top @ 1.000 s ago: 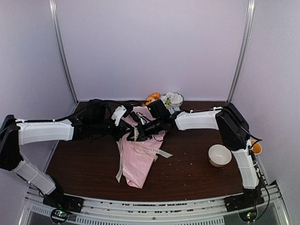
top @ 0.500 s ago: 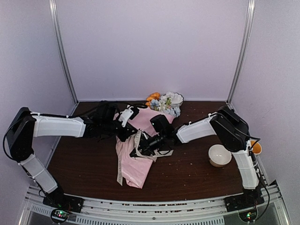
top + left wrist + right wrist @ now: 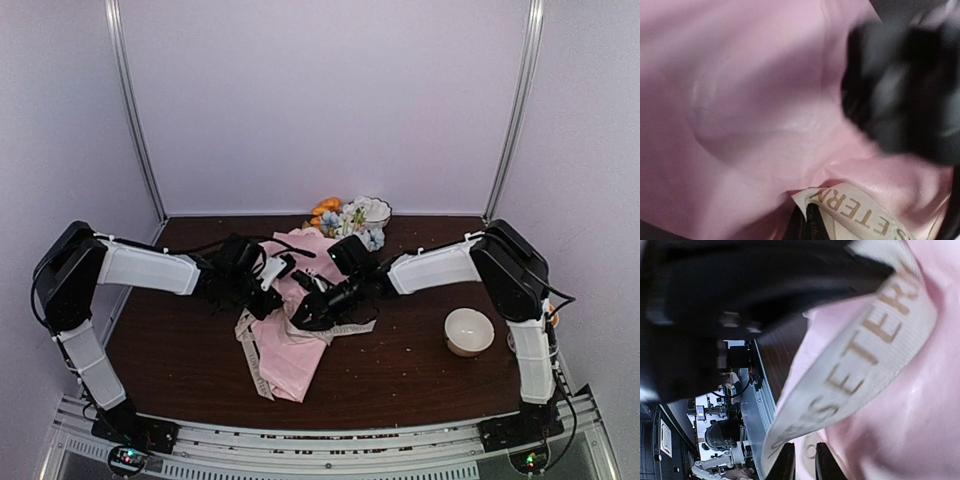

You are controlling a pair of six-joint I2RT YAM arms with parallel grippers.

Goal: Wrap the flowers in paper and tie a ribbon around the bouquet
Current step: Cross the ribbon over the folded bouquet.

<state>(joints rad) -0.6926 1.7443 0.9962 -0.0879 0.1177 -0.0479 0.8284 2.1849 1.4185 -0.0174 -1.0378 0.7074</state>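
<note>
left gripper: clamped tight, looks pinched on the ribbon right at its tips
right gripper: jaws just a crack apart, ribbon draped across in front, not clearly gripped
paper: pink, crumpled right under both grippers
flowers: blooms poke out beyond the right gripper
risk: right side drops the ribbon and the wrap goes slack; hard tugging could tear that thin paper
writing: gold "SETER" on the ribbon, rest cut off

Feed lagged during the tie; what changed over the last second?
The left tool and right tool drew back toward the near edge along the pink paper, shifting the ribbon tail and uncovering more of the flowers. The white bowl stayed put.
</note>
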